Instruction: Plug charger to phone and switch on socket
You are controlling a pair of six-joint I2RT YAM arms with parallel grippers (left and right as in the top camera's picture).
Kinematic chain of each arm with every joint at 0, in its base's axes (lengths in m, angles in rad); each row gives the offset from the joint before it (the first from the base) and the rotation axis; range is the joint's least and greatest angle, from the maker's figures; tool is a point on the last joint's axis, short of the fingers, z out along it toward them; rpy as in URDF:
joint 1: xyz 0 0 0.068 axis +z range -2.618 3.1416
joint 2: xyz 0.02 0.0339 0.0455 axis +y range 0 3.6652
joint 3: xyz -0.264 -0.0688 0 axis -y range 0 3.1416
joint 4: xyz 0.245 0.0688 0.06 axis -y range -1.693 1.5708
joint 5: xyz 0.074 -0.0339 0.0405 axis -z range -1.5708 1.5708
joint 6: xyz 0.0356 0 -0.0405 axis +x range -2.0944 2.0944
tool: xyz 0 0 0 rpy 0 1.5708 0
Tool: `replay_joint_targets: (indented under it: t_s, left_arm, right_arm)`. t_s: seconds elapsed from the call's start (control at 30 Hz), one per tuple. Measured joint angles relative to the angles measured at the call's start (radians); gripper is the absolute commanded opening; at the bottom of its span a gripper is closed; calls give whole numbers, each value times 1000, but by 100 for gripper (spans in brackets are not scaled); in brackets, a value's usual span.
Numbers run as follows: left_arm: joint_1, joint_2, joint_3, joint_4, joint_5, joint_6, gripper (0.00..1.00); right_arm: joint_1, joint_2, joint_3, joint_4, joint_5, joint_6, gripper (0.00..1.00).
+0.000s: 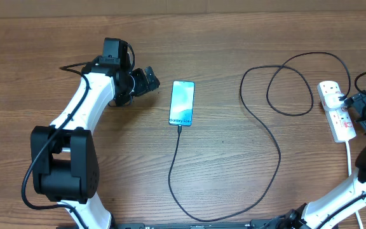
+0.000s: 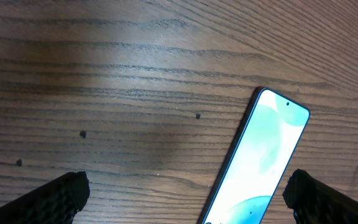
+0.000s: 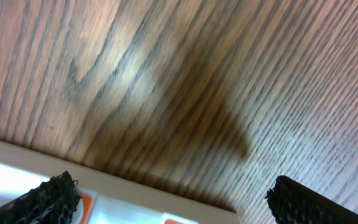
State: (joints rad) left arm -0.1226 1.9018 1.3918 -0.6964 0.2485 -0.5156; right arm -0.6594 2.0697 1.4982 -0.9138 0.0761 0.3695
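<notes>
The phone [image 1: 182, 102] lies flat in the middle of the table with its light-blue screen lit. It also shows in the left wrist view [image 2: 263, 165]. The black charger cable [image 1: 259, 130] runs from the phone's near end, loops round the table and reaches the white socket strip [image 1: 335, 109] at the right. Its connector tip sits at the phone's near edge. My left gripper [image 1: 146, 79] is open and empty just left of the phone. My right gripper [image 1: 359, 107] is open at the right edge of the socket strip [image 3: 123, 196], whose red switches show between the fingers.
The strip's white cord [image 1: 350, 159] runs toward the near right edge. The right arm base [image 1: 335, 200] stands at the near right and the left arm base [image 1: 65, 168] at the near left. The table is bare wood.
</notes>
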Motion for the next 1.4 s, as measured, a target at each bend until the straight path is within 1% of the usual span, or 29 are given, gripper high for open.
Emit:
replay_joint_targets:
  t_s: [0.6,0.97,1.4]
  left_arm:
    - [0,0,0,0,0,0,100]
    - [0,0,0,0,0,0,100]
    - [0,0,0,0,0,0,100]
  right_arm:
    - [0,-8,7,-43,-25,-26,100]
    - [0,-19,-16,-23,-30,-30,100]
    - [0,-34,-35,-74,-86,-45,100]
